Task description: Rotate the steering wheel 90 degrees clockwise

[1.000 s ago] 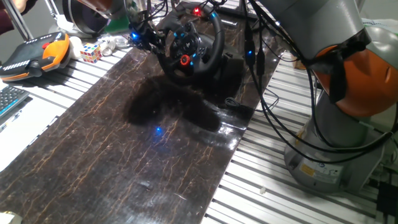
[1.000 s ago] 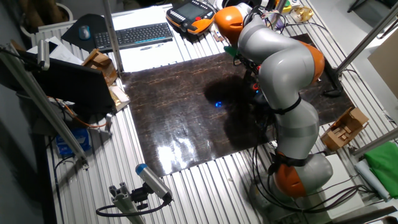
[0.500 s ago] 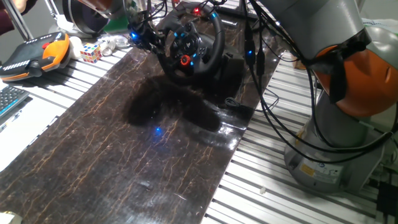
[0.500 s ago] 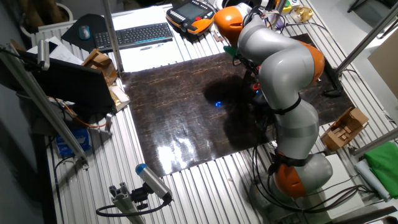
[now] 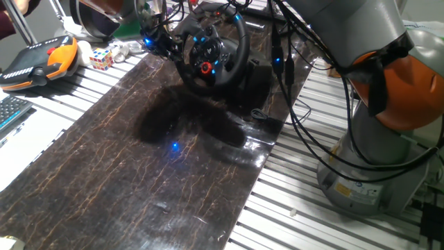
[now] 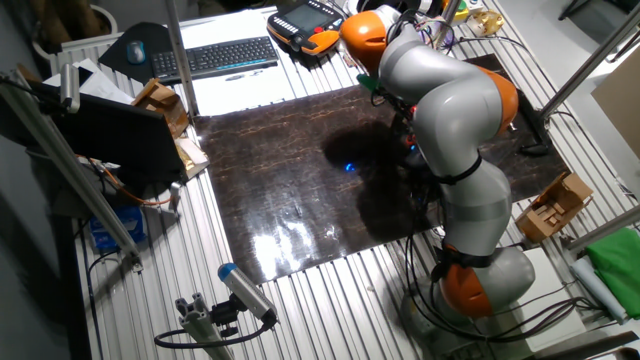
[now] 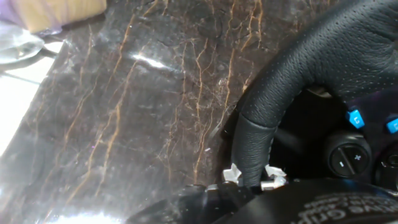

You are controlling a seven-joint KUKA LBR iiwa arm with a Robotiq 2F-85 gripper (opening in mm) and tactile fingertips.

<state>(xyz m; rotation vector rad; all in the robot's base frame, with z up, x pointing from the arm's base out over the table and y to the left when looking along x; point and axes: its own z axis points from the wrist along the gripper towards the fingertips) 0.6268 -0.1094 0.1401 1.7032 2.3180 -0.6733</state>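
Hand view shows the fingers (image 7: 252, 177) clamped on the steering wheel's (image 7: 323, 56) leather rim, a hold suited to cranking it round. Right of that grip sit blue-lit hub buttons (image 7: 356, 118); the wheel stands at the marbled counter's (image 5: 139, 173) far end.

The grey-and-orange jointed robot arm (image 6: 455, 110) rises from its round base (image 6: 480, 285) beside the dark marble-patterned table mat (image 5: 139, 173), bends over the mat's far end and reaches down toward it. In one fixed view the two-finger gripper (image 5: 156, 38), lit blue at the wrist, sits at the mat's far edge with black cables trailing along the arm. In the hand view its metal fingertips (image 7: 233, 174) stand on either side of a dark padded rim, pressed against it.
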